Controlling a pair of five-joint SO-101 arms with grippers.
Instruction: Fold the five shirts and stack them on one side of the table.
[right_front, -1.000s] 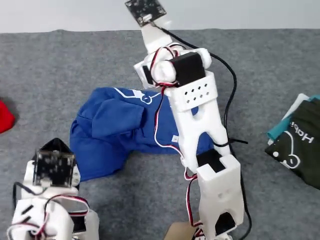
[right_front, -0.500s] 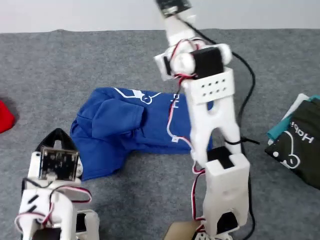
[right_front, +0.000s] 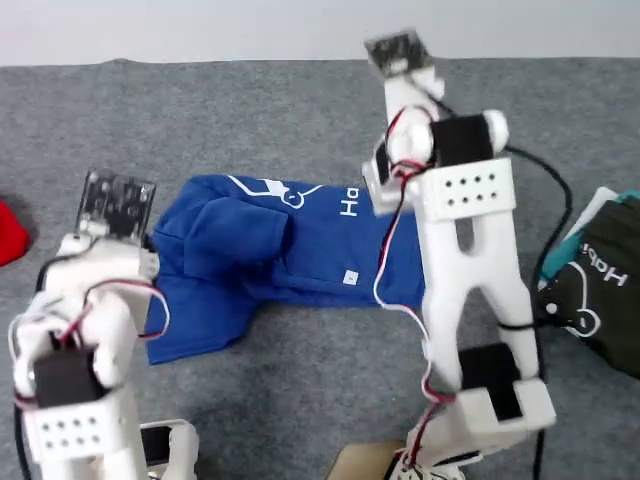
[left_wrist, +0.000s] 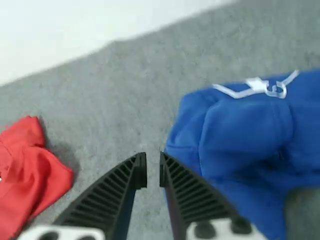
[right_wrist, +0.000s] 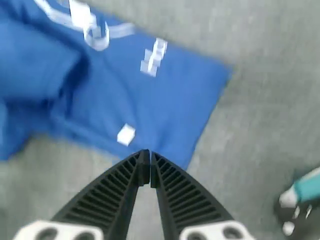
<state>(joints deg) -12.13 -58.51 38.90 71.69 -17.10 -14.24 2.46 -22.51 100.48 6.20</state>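
Blue shirt: the blue shirt (right_front: 270, 255) lies on the grey mat (right_front: 200, 110). Its printed half is spread flat, and its other half is heaped into a soft lump with a flap hanging out below.
Left gripper: the left gripper (left_wrist: 152, 170) hangs just off the shirt's lumped end, over bare mat. Its jaws are drawn almost together with only a thin slit between them, and they pinch nothing.
Right gripper: the right gripper (right_wrist: 145, 167) sits over the shirt's flat half, near the long edge and past the small white tag (right_wrist: 126, 134). Its jaws are pressed together and hold nothing.
Red shirt: the red shirt (left_wrist: 25, 160) lies crumpled well apart from the blue shirt, beyond the lumped end.
Dark shirt: the dark shirt (right_front: 600, 290) lies well apart from the blue shirt, beyond the flat end, with a teal layer (right_front: 560, 255) under it. This looks like the stack.
Risk, missed grasp: if either pincer comes down as narrow as it is now, it would likely push the cloth along the mat and not bite it.
Risk, too many layers: a pinch into the lump may catch several layers or only the top one, and the fold would come out skewed.
Risk, uneven lift: the arms work opposite ends, so one pulling ahead of the other would probably drag the flat half into creases.
Risk, cables: the right arm's loose wires hang close over the shirt and might snag the cloth.
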